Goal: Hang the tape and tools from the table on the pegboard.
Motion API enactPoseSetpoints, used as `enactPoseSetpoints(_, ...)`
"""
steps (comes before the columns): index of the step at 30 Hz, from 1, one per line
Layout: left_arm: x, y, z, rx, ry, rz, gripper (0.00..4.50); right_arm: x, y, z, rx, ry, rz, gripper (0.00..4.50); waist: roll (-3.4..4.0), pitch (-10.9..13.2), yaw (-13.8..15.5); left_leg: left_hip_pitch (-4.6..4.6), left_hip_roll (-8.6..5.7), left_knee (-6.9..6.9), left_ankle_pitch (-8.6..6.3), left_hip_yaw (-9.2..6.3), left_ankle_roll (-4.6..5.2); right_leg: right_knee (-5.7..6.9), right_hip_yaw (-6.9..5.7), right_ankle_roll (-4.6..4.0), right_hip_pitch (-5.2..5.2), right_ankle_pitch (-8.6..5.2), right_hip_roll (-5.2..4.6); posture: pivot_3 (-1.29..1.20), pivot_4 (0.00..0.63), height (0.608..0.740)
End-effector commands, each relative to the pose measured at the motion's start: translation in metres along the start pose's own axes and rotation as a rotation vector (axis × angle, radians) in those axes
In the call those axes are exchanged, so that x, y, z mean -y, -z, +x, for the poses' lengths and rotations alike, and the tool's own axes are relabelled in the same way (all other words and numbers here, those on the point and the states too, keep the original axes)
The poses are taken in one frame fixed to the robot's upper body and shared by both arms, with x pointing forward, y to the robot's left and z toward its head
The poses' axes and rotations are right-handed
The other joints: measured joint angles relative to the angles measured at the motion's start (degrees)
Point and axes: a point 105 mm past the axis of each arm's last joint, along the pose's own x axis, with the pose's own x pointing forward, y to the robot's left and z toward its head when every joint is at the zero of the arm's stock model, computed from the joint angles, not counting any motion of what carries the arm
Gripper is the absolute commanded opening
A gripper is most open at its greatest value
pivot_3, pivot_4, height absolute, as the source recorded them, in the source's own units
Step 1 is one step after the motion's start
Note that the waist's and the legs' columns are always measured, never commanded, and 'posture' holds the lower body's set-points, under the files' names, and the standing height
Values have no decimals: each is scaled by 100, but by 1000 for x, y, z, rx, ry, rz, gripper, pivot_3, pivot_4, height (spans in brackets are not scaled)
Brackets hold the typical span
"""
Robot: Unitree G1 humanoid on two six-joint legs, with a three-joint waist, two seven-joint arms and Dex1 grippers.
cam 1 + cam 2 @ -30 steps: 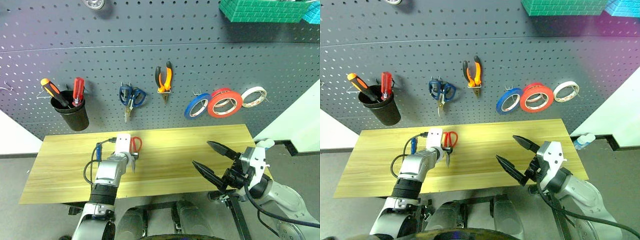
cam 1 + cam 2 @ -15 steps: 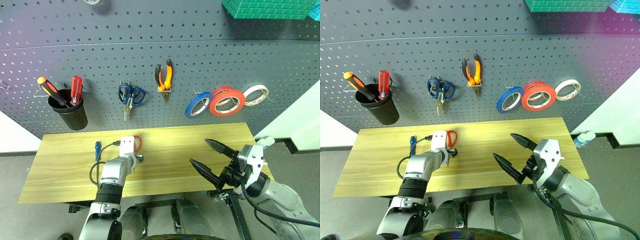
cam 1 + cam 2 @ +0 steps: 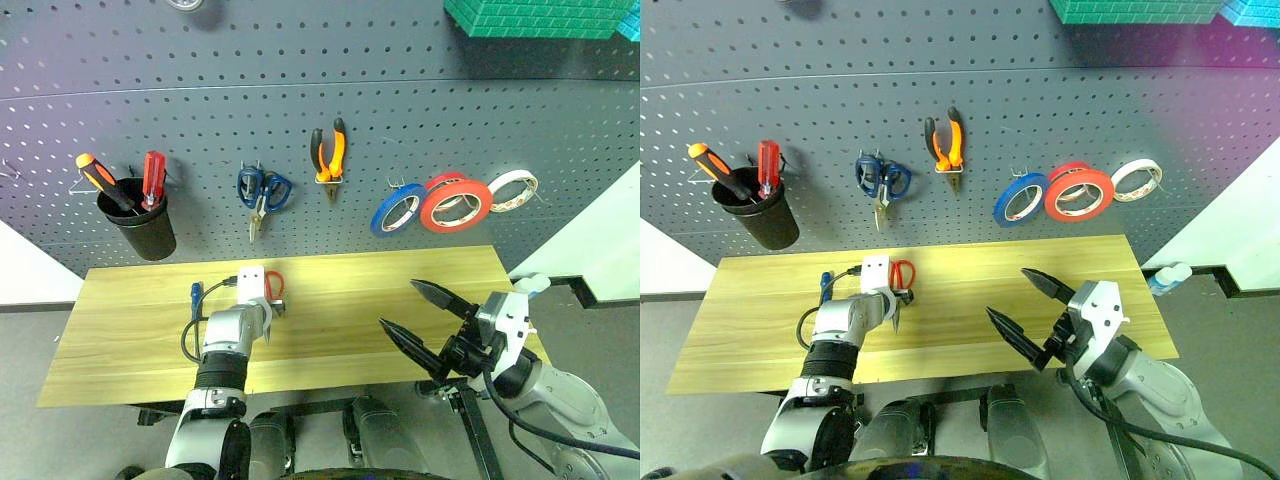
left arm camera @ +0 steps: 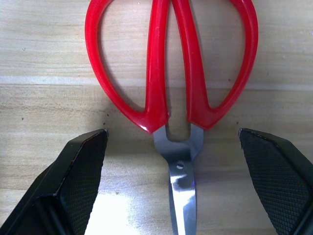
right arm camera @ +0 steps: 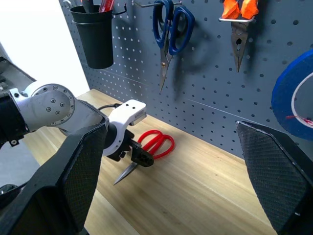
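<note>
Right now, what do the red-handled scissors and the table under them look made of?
Red-handled scissors: glossy, smooth red handles, likely plastic; blades bright and mirror-like with a rivet at the pivot, likely steel. Table: light yellowish wood with visible grain and plank seams, matte finish; could be laminate.

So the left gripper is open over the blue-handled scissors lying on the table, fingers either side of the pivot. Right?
Not quite. The scissors under the left gripper have red handles, as the left wrist view shows; the blue-handled scissors hang on the pegboard. The rest holds: the gripper is open, one finger on each side of the pivot, and the scissors lie flat on the table.
</note>
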Motion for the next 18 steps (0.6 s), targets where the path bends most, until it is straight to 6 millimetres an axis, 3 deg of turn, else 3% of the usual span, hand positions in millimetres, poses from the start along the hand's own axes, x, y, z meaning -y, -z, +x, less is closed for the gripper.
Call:
enactPoseSetpoints(1,0,10,3,-43,-5,-24,3888,-3,-14,-1,44,-6,-32,4500,0,0,-1,0,0,0,0,0,0,0,0,0,0,0,0,-271,167,734)
enactPoseSetpoints(9,-6,15,3,-59,-50,-50,1226,0,-15,-2,46,-1,-30,4500,1,1,3,-1,-1,0,0,0,0,-2,0,2,0,-1,-1,-268,172,734)
enactPoseSetpoints(18,-5,22,3,-79,-39,-73,1103,-8,-13,-1,33,-45,2,4500,9,10,2,-1,-1,0,-1,0,-1,-4,0,6,1,-3,-1,-263,176,734)
